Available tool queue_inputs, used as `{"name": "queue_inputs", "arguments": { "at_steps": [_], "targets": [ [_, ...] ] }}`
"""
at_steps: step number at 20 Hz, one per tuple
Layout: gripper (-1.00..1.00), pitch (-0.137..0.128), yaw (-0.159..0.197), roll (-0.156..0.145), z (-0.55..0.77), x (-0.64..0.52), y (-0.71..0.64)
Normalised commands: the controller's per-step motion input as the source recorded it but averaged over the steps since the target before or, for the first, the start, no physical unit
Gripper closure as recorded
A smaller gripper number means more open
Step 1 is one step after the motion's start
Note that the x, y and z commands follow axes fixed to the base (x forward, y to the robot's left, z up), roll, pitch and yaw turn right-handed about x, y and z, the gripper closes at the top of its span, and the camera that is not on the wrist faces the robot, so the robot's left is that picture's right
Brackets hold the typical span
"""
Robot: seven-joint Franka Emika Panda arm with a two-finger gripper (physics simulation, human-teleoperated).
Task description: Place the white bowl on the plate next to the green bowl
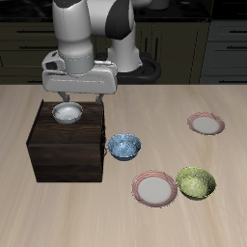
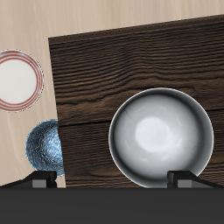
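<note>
Exterior view: my gripper [image 1: 71,99] above white bowl [image 1: 67,114] on dark wooden box [image 1: 68,150] | fingers spread, holding nothing | plate [image 1: 154,188] touching green bowl [image 1: 196,182]

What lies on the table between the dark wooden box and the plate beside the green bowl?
In the exterior view, the blue speckled bowl sits between the wooden box and the plate beside the green bowl.

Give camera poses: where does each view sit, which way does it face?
Exterior: in front and above, facing the robot; arm and gripper over the white bowl on the dark wooden box.
Wrist: on the gripper, looking straight down; one dark finger overlaps the white bowl's rim, the other is by the blue bowl.
Shared: white bowl, box, blue speckled bowl, one plate.
</note>
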Motion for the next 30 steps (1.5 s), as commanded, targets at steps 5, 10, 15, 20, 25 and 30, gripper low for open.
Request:
{"name": "queue_inputs", "arguments": {
  "at_steps": [5,10,15,20,25,30],
  "targets": [
    [-1.00,0.018,0.012,-0.004,-0.23,0.00,-0.04],
    [-1.00,0.027,0.002,0.004,-0.15,0.01,0.00],
    [1.00,0.038,0.027,0.036,-0.20,-0.03,0.13],
    [1.00,0.008,0.002,0.028,-0.02,-0.04,0.10],
    [1.00,-0.005,-0.007,0.004,0.06,0.02,0.02],
    [1.00,-0.042,0.000,0.010,0.28,-0.05,0.10]
  ]
}}
